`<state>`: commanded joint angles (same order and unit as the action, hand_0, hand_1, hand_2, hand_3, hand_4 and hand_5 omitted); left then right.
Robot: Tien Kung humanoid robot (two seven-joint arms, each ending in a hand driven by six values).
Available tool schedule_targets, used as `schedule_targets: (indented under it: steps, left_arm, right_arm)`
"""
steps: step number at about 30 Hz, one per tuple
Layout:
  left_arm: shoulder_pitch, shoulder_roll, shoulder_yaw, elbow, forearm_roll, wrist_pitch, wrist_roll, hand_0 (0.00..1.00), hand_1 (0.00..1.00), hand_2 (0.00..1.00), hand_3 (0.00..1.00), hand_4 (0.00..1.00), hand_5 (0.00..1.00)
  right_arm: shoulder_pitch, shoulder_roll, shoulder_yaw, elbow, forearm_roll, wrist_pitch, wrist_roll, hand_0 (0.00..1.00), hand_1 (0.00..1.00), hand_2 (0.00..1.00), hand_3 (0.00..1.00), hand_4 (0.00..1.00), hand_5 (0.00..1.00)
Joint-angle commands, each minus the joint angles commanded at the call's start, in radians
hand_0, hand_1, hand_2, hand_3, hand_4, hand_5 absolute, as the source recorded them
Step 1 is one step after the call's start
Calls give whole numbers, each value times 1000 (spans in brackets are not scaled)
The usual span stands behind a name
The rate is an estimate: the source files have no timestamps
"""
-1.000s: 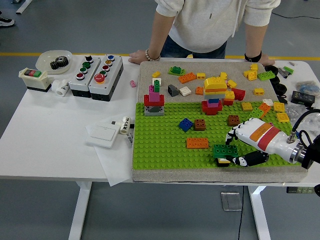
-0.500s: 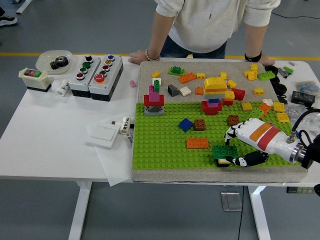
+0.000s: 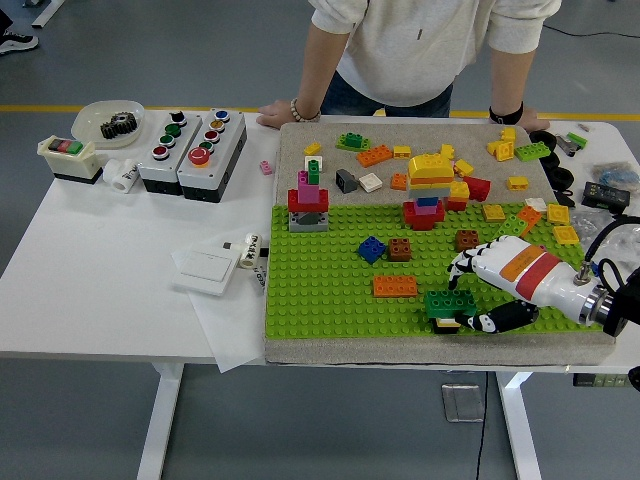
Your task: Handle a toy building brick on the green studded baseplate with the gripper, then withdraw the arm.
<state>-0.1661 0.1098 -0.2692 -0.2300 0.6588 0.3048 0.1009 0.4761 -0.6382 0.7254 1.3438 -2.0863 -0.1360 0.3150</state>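
The dark green brick (image 3: 450, 303) is sitting on a yellow piece near the front edge of the green studded baseplate (image 3: 330, 300), and my right hand (image 3: 478, 297) is curling around it, fingers above and thumb below. Over the last second my hand is barely shifting, so I judge the grip settled and withdrawal still pending. A person's hands (image 3: 275, 114) are resting on the table's far edge.

A smooth grey floor (image 3: 150, 60) lay behind the white rectangular tabletop (image 3: 90, 270); a yellow painted floor line (image 3: 130, 108) ran across it; white metal table legs (image 3: 160, 420) stood below; lighting was even.
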Motion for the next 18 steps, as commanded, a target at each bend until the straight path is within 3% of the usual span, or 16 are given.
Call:
schedule_targets:
  steps: [18]
  left_arm:
    - [2, 0, -2, 0, 4, 0, 1, 736, 743, 742, 610, 655, 629]
  right_arm:
    - [-12, -4, 21, 15, -1, 15, 8, 487, 630, 737, 612, 847, 423]
